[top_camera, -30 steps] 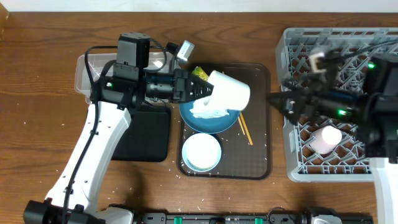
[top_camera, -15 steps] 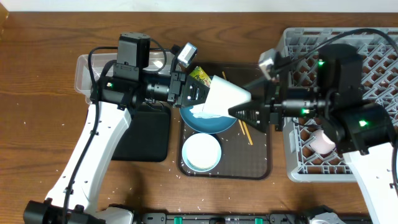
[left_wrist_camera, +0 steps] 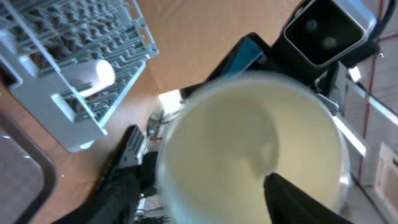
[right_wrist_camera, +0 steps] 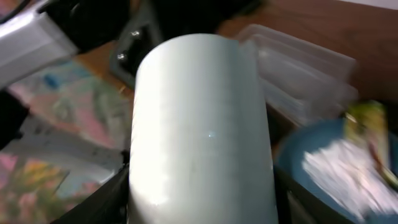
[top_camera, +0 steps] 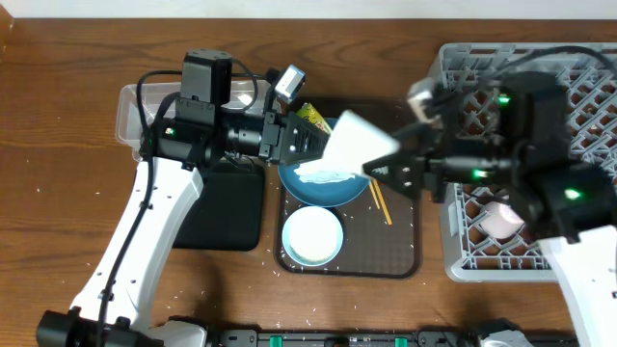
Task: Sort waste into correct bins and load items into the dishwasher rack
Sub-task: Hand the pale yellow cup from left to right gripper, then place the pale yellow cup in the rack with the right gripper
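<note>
Right gripper [top_camera: 386,172] has swung over from above the dishwasher rack [top_camera: 463,262] & now sits at the small white cup [top_camera: 355,145], which has barely shifted. Cup's mid-air, tilted, mouth toward the left gripper [top_camera: 307,145], whose fingers [left_wrist_camera: 298,199] are open & have let go. Right fingers [right_wrist_camera: 102,202] flank the cup body in the wrist view & now hold it. Just below: dark blue plate [top_camera: 323,191] w/ tissue [top_camera: 318,174] on it, snack wrapper [top_camera: 310,116] by its far rim, chopsticks [top_camera: 380,202] beside, white bowl [top_camera: 311,234] in front, all on the brown tray [top_camera: 397,253]. Farther out: pink cup [top_camera: 499,218] lying in the rack; clear tub [top_camera: 128,118] & black tub [top_camera: 233,207] at left.

Risks, IMO: mid-air handover. If right doesn't have firm hold, cup drops onto plate & tissue. Smooth round wall = easy slip.

Pose: left arm reaches rightward, wrist approx level. Right arm stretches leftward from rack side, gripper pointing at cup.
</note>
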